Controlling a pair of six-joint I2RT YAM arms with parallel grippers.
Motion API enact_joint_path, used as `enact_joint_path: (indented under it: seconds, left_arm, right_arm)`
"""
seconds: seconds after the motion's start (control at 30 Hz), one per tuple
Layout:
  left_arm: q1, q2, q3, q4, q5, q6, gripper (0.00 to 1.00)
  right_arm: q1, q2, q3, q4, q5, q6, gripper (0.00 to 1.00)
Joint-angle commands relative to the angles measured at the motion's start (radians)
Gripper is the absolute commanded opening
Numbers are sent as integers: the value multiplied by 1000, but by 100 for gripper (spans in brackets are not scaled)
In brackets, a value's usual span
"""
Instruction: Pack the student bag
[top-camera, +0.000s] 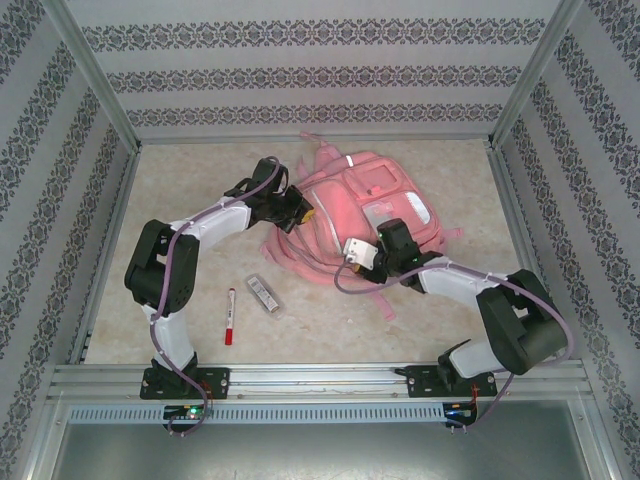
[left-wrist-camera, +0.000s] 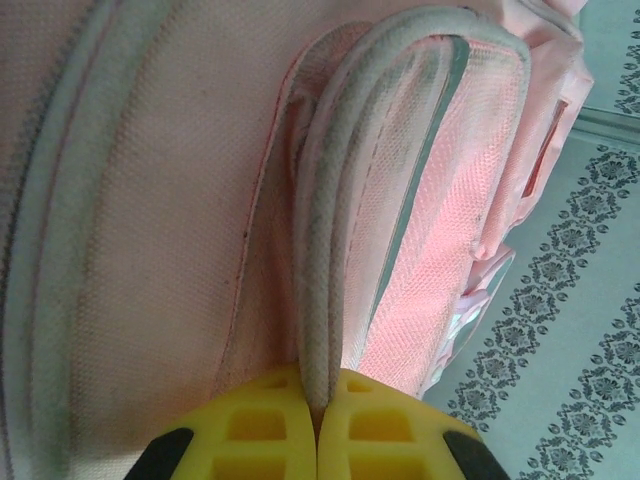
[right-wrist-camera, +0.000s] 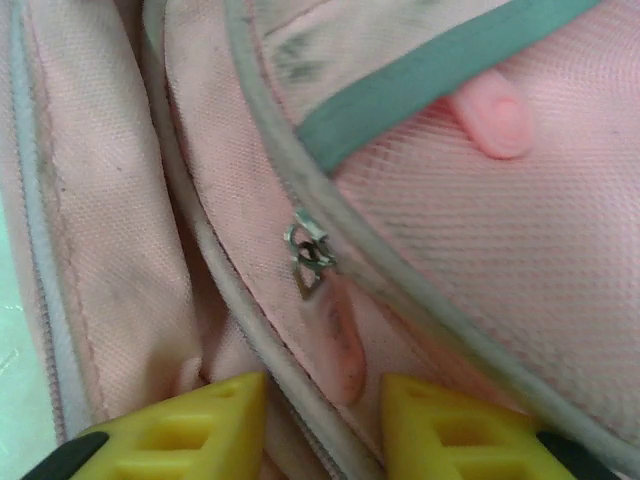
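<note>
Packing under way: the pink student bag lies flat toward the far middle of the surface, front pockets up, worked from both sides by the two arms.

The left gripper is clamped on the bag's grey piped edge, its yellow tips pressed together with the piping pinched between them. Judging by the grip, this is a hold to pin and tension the fabric so the zipper can run. The left arm reaches forward from its base, elbow raised, forearm angled in to the bag's left side.

The right gripper stands apart, one yellow tip on either side of the soft pink zipper pull, which hangs just below the metal slider; neither tip appears to press on the pull yet. The right arm folds back from its base and comes in low at the bag's near edge.

A red marker and a small oblong item (too small to identify) lie on the surface, near the left arm and apart from the bag, not yet packed.
</note>
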Motion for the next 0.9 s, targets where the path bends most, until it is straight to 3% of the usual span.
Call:
enact_joint_path:
  seconds: [0.0,0.23,0.4,0.7,0.87]
  left_arm:
    - [-13,-51,-18,98,73,-71,0]
    - [-16,-70,-71,137,67,-97,0]
    - [-23,-81,-91,158,55,-119,0]
    - [-49,-75,-95,198,33,-161,0]
    - [-59,-77,-109,223,3,-199,0]
  right_arm:
    - [46,-9,-33,139,73,-67,37]
    - [66,33,-6,164,59,-16,34]
    - [46,-27,-3,168,-33,76,33]
    - [47,-115,-12,144,21,239,2]
    - [8,-195,-27,91,-56,302,0]
